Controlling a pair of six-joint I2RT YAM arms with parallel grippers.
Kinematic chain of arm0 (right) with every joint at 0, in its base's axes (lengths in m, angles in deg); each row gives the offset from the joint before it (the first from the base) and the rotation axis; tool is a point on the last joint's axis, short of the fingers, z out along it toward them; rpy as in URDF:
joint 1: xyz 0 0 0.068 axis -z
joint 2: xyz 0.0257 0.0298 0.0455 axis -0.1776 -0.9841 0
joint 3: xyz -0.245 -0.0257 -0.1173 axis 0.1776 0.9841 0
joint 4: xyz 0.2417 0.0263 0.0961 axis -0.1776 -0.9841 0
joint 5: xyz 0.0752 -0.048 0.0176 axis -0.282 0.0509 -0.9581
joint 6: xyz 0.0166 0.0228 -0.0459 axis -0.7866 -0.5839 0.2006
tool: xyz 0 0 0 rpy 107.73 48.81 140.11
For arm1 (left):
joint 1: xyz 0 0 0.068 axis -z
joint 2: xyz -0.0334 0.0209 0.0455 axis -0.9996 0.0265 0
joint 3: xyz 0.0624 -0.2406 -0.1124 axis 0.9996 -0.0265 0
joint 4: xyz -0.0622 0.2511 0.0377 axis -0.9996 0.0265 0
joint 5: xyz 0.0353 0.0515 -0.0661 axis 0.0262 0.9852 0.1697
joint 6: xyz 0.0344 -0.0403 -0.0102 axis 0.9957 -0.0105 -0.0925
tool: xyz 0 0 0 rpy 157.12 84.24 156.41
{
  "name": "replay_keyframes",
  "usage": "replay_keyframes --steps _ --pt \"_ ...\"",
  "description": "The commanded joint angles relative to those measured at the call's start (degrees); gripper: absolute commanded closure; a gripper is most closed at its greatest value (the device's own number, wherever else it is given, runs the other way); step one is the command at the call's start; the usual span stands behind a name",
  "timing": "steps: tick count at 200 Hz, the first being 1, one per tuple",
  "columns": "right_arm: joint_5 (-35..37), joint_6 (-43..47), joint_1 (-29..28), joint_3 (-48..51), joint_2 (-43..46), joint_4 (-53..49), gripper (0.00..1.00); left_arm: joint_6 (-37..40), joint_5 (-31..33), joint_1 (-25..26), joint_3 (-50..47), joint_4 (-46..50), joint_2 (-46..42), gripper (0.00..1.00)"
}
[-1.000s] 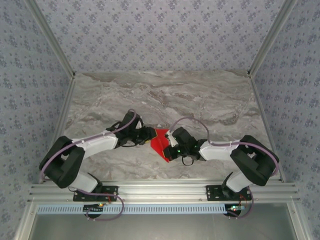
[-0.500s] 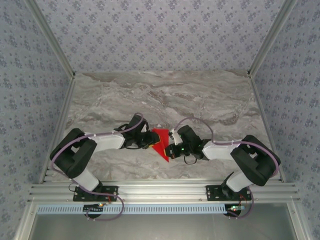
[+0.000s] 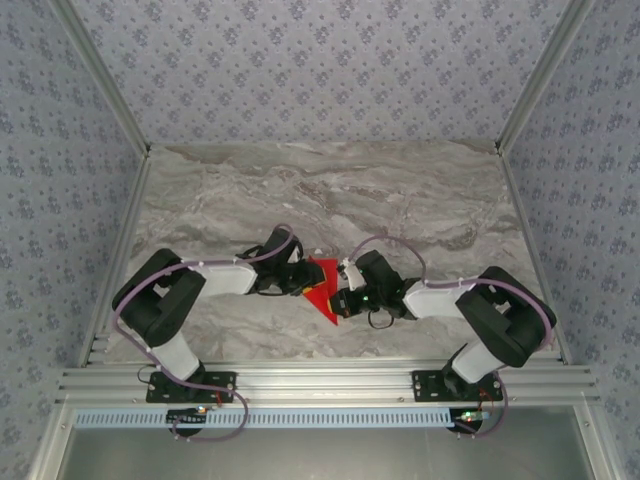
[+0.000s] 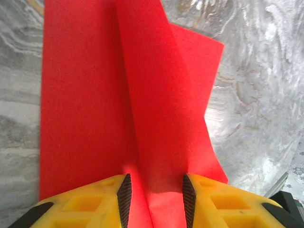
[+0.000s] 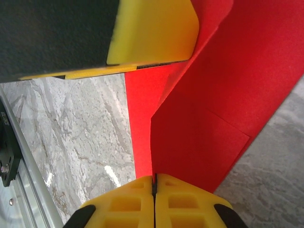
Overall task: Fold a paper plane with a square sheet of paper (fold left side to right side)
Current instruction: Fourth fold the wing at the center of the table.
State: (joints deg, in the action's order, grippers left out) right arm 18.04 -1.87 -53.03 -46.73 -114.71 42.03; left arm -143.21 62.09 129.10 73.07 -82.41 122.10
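Observation:
The red paper [image 3: 322, 287] lies creased and pointed on the marble table [image 3: 420, 210] between both grippers. In the left wrist view the paper [image 4: 95, 95] has a raised fold running toward me. My left gripper [image 4: 154, 190] is open, its pads [image 4: 125, 197] standing either side of that ridge. At the paper's left edge sits the left gripper [image 3: 299, 279]. My right gripper [image 5: 153, 179] is shut on the upright edge of a lifted flap of paper [image 5: 209, 118], and stands at the paper's right side [image 3: 344, 296]. A yellow left finger [image 5: 152, 33] shows above the flap.
Aluminium rails [image 3: 320, 380] run along the table's near edge, close behind both arm bases. Patterned walls [image 3: 320, 70] enclose the back and sides. Bare marble stretches beyond the paper toward the far wall.
The left arm has pushed rightward so its gripper now sits over the paper's left part. The right gripper has kept its hold and hardly moved. Less red paper shows from above.

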Motion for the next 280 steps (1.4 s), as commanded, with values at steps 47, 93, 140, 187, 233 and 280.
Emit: replay_keyframes --steps 47,93,140,187,233,280 --pt "-3.0 -1.2 1.2 0.5 0.2 1.4 0.82 -0.5 0.7 0.3 1.8 0.6 2.0 0.64" --pt "-7.2 -2.3 4.9 0.5 3.9 1.5 0.71 -0.1 1.0 0.3 1.8 1.2 2.1 0.63" --pt "-8.0 -5.7 9.0 -2.1 3.1 -2.4 0.67 -0.3 1.1 0.4 1.5 1.1 1.7 0.63" --pt "-8.8 -11.7 11.0 -2.5 0.2 2.4 0.67 -0.3 1.1 0.4 1.2 1.0 1.4 0.64" --pt "-10.8 -13.8 10.9 -4.1 -3.6 5.5 0.67 -0.3 1.1 0.4 0.9 0.8 1.1 0.63" --pt "-11.1 -14.1 10.1 -5.9 -6.6 6.3 0.67 -0.3 1.1 0.4 0.8 0.9 1.0 0.63"
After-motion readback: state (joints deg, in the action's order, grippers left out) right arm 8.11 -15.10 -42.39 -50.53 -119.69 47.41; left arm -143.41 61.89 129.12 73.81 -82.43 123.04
